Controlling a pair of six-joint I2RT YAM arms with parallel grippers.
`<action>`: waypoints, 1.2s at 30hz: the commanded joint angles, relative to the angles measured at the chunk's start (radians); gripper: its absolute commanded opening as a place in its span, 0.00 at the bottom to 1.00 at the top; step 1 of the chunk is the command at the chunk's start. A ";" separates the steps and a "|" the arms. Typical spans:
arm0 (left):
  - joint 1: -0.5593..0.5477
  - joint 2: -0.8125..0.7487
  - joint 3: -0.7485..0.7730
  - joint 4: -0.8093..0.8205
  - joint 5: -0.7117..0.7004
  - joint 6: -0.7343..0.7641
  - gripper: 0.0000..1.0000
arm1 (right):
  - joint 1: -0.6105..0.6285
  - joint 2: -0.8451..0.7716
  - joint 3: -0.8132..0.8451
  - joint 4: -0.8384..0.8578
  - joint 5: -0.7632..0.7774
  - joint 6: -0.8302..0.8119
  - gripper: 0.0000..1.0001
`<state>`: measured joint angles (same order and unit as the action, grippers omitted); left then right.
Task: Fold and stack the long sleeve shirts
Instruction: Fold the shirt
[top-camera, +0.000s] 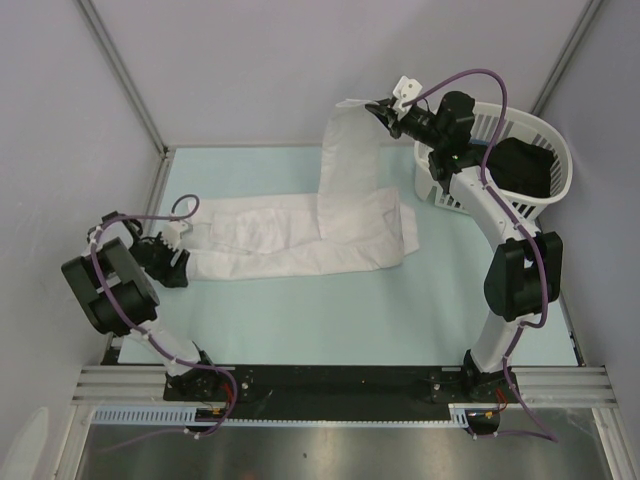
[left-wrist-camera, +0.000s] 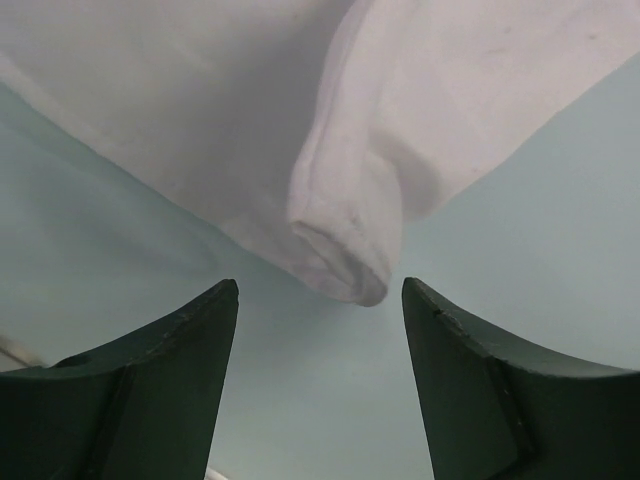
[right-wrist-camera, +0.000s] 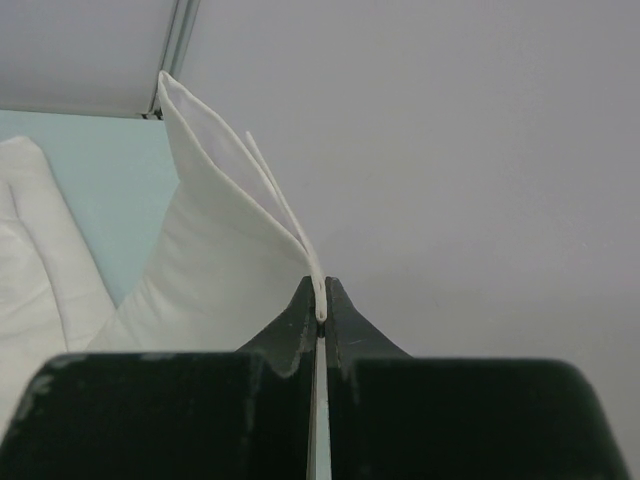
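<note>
Pinching the end of one sleeve (top-camera: 350, 160), the right gripper (top-camera: 385, 110) is squeezed tight on the thin cloth and holds it up high near the back wall. The sleeve hangs down to the rest of the white long sleeve shirt (top-camera: 270, 245), which lies flat across the pale blue table (top-camera: 330, 320). The left gripper (top-camera: 178, 262) sits low at the shirt's left end. Its fingers (left-wrist-camera: 170, 380) are spread wide and hold nothing. A rolled cloth edge lies just in front of them. A white basket (top-camera: 560, 150) with something dark (top-camera: 520, 165) inside stands on the right.
</note>
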<state>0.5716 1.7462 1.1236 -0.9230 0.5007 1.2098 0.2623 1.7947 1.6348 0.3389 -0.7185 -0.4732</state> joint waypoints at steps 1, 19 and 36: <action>-0.010 -0.051 -0.033 0.190 -0.059 -0.029 0.71 | -0.005 -0.040 0.053 0.020 0.014 -0.030 0.00; -0.084 0.038 0.123 -0.031 -0.268 0.179 0.43 | -0.006 -0.044 0.053 0.028 0.005 -0.025 0.00; -0.150 0.164 0.383 -0.162 0.064 -0.185 0.59 | 0.003 -0.092 0.005 0.000 0.001 -0.077 0.00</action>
<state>0.4393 1.8507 1.4818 -1.0679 0.5217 1.1225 0.2604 1.7721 1.6459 0.3115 -0.7151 -0.5083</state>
